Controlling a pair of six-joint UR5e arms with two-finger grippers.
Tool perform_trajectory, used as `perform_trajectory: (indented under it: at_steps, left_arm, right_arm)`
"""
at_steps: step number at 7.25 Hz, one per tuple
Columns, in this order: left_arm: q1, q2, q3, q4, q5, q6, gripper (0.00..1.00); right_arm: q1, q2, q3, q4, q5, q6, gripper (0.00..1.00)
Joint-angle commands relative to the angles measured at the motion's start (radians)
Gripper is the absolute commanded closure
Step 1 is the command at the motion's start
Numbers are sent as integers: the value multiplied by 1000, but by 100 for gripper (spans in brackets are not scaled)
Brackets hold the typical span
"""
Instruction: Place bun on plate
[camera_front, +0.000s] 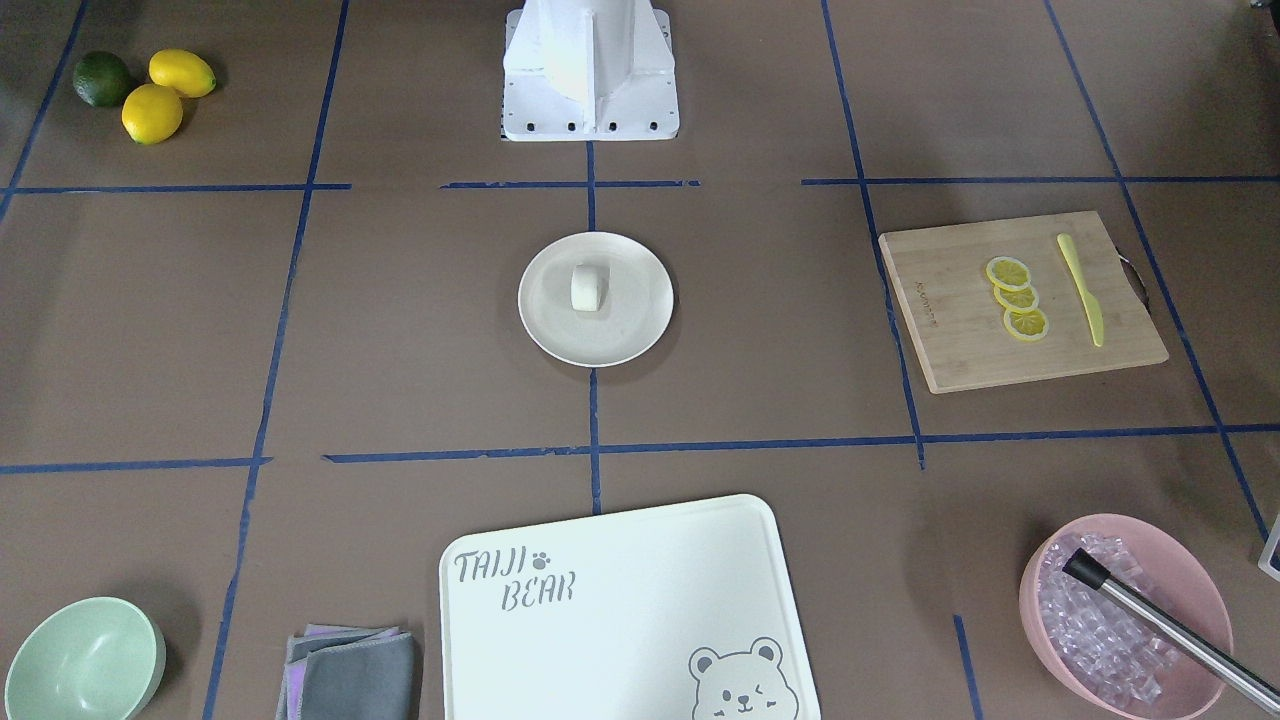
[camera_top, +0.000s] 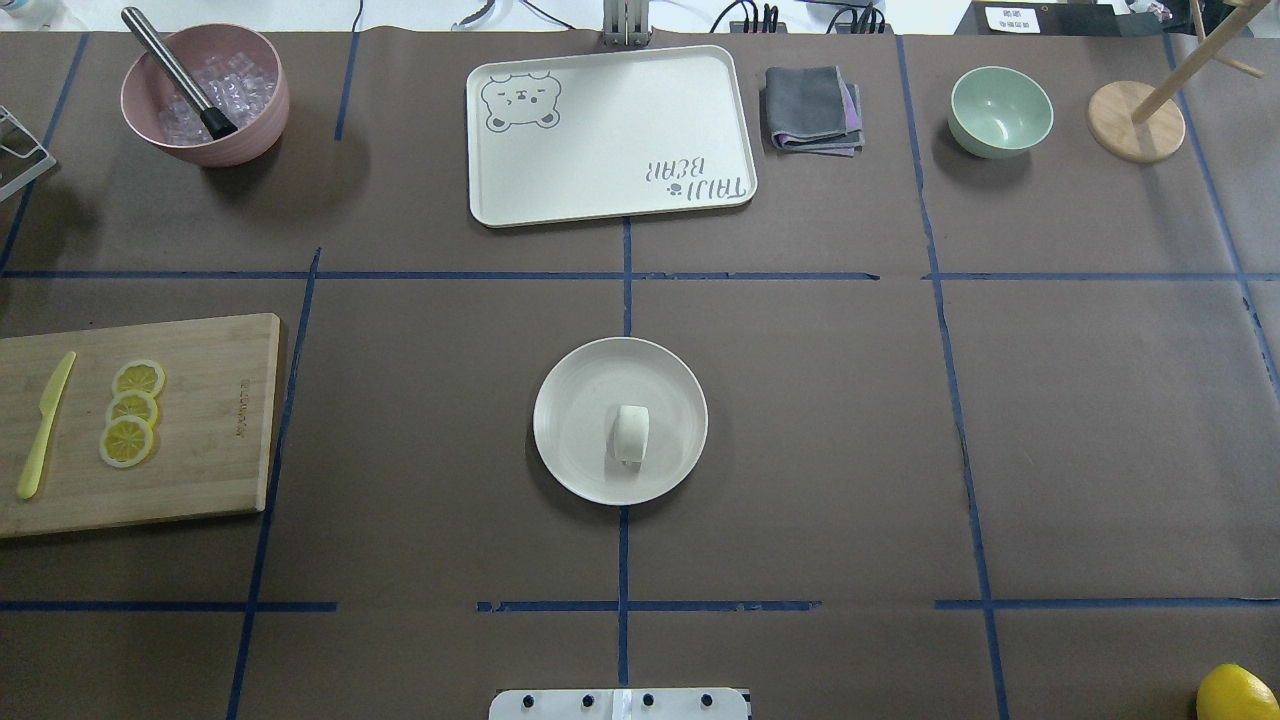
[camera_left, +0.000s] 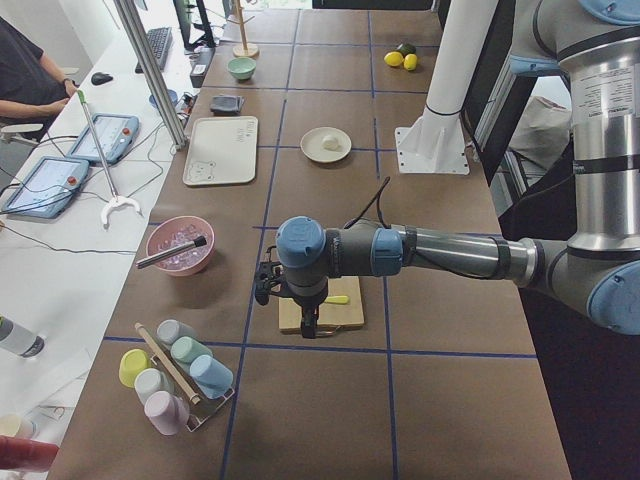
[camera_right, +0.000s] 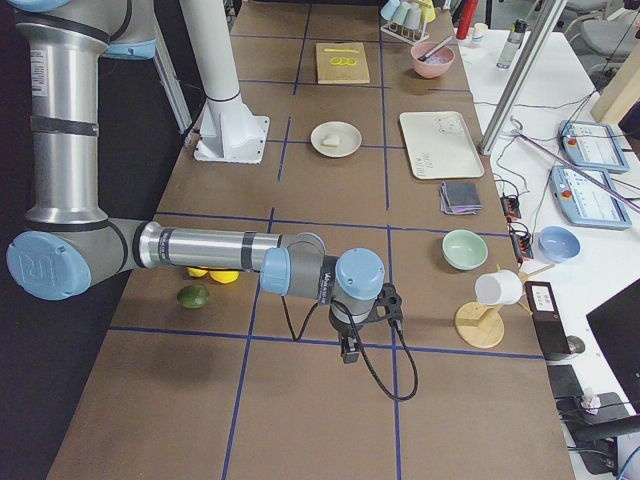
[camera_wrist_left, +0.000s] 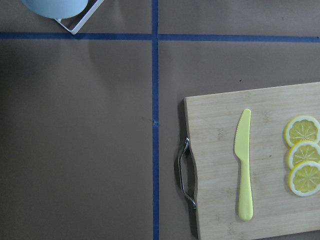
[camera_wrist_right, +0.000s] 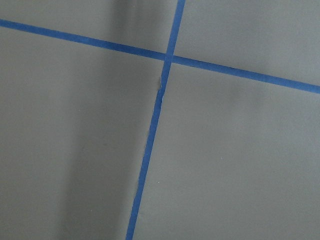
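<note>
The white bun lies on its side on the round cream plate at the table's middle, with nothing touching it. From the side views the bun is a small lump on the plate. My left gripper hangs over the cutting board's end, far from the plate. My right gripper hangs over bare table at the opposite end. Both show only in the side views, so I cannot tell whether they are open or shut.
A bamboo cutting board holds three lemon slices and a yellow knife. A bear-printed tray, grey cloth, green bowl, pink ice bowl and wooden stand line the far edge. Lemons and a lime sit near the base.
</note>
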Motion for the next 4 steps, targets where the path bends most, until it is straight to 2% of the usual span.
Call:
perform_trajectory:
  at_steps: [1, 4]
  left_arm:
    - [0, 6, 8, -6, 1, 9, 0]
    - [0, 12, 0, -9, 0, 10, 0]
  right_arm:
    - [0, 0, 0, 0, 1, 1, 0]
    - [1, 0, 0, 2, 3, 1, 0]
